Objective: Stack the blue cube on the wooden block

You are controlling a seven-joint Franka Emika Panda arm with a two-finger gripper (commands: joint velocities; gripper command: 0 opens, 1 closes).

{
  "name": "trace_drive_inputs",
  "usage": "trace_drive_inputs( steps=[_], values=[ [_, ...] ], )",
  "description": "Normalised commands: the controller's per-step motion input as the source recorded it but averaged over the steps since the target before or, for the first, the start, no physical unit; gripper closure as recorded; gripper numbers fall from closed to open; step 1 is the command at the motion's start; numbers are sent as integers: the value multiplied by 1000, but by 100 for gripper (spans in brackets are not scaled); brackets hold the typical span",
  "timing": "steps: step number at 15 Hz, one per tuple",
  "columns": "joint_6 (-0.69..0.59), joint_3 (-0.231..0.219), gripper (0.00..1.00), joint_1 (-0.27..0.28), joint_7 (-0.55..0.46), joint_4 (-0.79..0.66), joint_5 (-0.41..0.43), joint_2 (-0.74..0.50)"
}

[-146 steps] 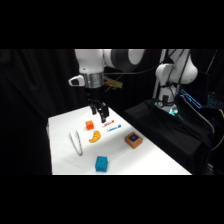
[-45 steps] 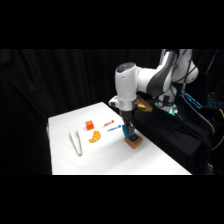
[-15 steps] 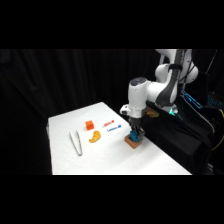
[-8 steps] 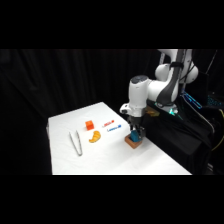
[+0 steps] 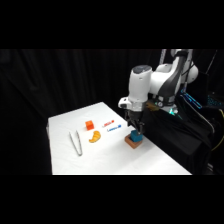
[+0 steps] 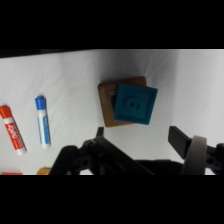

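The blue cube (image 5: 135, 135) rests on the wooden block (image 5: 133, 144) near the table's right edge. In the wrist view the blue cube (image 6: 134, 104) sits turned a little on the wooden block (image 6: 107, 107) and hangs slightly over its right side. My gripper (image 5: 135, 127) hangs just above the cube. In the wrist view the gripper (image 6: 140, 142) is open, its fingers (image 6: 179, 140) spread wider than the cube with nothing between them.
An orange-red cube (image 5: 89, 125), an orange crescent piece (image 5: 94, 136) and metal tongs (image 5: 76, 143) lie to the left. A red marker (image 6: 13, 134) and a blue marker (image 6: 43, 127) lie beside the block. The table's right edge (image 5: 165, 155) runs close by.
The blue cube, once on the table's front, now sits on the wooden block. Over the last second the gripper has let go and risen slightly above it.
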Motion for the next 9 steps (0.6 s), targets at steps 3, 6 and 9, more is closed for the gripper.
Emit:
trace_drive_inputs(
  steps=[3,6,9],
  values=[
    [-420,73,0,-106,83,322,-149,-116],
    [-424,32,0,-136,37,414,-115,11],
    [-471,5,0,-115,-93,468,-13,112]
  ],
)
